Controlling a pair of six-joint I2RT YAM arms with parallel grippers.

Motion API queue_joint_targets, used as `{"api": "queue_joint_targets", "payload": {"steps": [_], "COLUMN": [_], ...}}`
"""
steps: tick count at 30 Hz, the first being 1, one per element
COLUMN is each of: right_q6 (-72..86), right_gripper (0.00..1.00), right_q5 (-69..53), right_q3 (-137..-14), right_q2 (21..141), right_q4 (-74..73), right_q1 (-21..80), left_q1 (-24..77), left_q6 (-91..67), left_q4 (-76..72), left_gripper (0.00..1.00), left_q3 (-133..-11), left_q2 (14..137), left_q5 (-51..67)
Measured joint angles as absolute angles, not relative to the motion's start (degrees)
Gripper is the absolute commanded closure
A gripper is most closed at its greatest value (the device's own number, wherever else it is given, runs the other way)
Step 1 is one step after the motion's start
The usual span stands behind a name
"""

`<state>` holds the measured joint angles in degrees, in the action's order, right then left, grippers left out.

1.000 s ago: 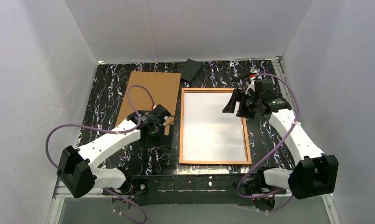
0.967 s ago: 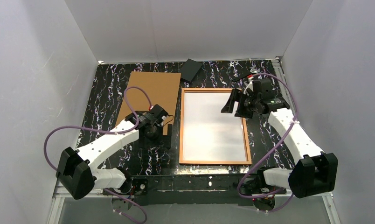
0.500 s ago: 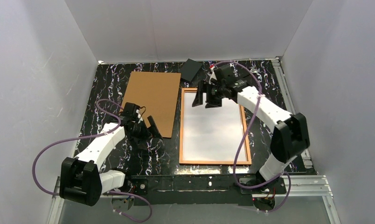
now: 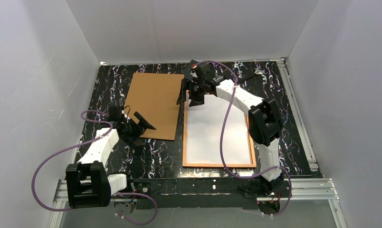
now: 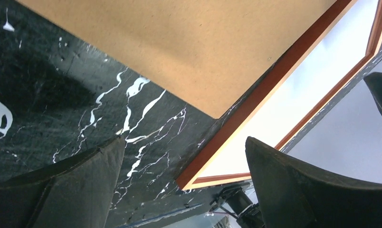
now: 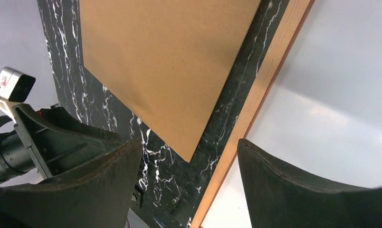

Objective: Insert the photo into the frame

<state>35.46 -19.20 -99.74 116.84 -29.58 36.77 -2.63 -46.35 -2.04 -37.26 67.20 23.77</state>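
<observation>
The frame (image 4: 184, 137), thin and orange-red, lies flat at the table's middle. The photo (image 4: 217, 128) rests inside it, plain white-grey back up. My right gripper (image 4: 189, 99) hovers open over the frame's far left corner, with nothing between its fingers. In the right wrist view the frame's left rail (image 6: 270, 71) and the photo (image 6: 341, 95) run between the open fingers of the right gripper (image 6: 189, 185). My left gripper (image 4: 140, 129) is open and holds nothing, at the near edge of the brown board. The left wrist view shows the frame (image 5: 255, 95) and photo (image 5: 312, 80) beyond the left gripper (image 5: 184, 180).
A plain brown cardboard board (image 4: 153, 102) lies flat just left of the frame, also seen as the board (image 5: 179, 42) and the board (image 6: 170, 57) in the wrist views. A narrow strip of black marbled table (image 4: 179, 118) separates the two. Grey walls enclose the table on three sides.
</observation>
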Motion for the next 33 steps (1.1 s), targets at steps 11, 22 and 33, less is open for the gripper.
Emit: {"api": "queue_joint_targets", "payload": {"steps": [11,22,33], "right_q6": [39.20,44.21,46.11], "right_gripper": [0.21,0.17,0.18], "right_q5": [-22.90,-24.84,-22.35], "right_q3": [-103.50,-103.35,-105.97], "right_q2": [123.81,128.60,132.62], "right_q4": [-26.13,-20.36,-21.37], "right_q1": [36.77,37.06,38.74], "left_q1": [-2.83,-2.85,-2.85], "left_q6": [-44.27,-41.60,-39.72], "left_q4": [-6.09,-7.05,-7.46], "left_gripper": [0.00,0.00,0.09], "left_q3": [-41.45,-41.52,-41.52], "left_q2": [71.72,71.40,70.43], "left_q5": [20.95,19.66,16.82]}}
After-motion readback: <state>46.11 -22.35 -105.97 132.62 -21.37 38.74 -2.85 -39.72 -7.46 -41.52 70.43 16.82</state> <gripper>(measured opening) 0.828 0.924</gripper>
